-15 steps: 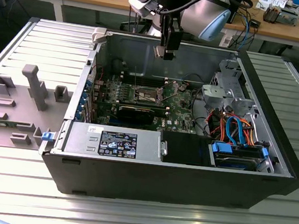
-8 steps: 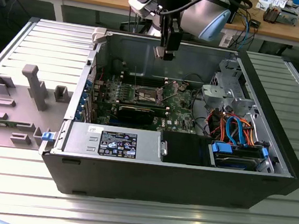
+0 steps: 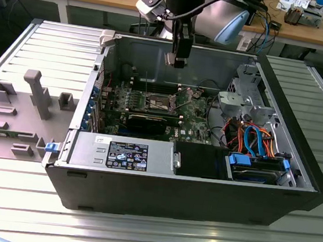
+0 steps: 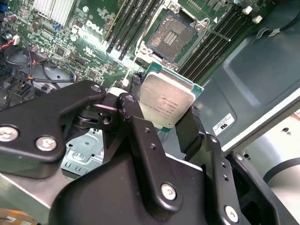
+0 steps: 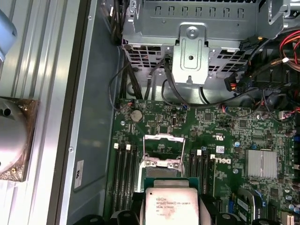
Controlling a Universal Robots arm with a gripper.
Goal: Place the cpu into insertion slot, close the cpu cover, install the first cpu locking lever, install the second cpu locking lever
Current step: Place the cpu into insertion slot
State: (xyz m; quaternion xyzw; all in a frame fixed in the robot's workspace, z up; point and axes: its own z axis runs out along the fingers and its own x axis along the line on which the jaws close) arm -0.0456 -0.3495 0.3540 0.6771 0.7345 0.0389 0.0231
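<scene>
Exterior view: claw [image 3: 177,57] hangs over the open computer case [image 3: 296,171], which lies on the slatted table [image 3: 18,198]. The cpu [image 3: 171,59] is pinched at its tip, well above the green circuit board [image 3: 194,116]. The insertion slot [image 3: 162,102] is on the board below.

Second wrist view: black fingers [image 4: 189,125] are closed on opposite edges of the cpu [image 4: 166,104]. The chip is small, flat and square, with a silver-grey metal lid carrying faint print and a green rim showing along one edge. The insertion slot [image 4: 170,34] is beyond it, with its contact field bare and a silvery rim. Black memory slots [image 4: 129,26] run on either side.

First wrist view: cpu [image 5: 169,205] faces the camera lid-up, clear of the board. The cpu cover [image 5: 162,162], a thin silvery frame, is swung up off the slot.
</scene>
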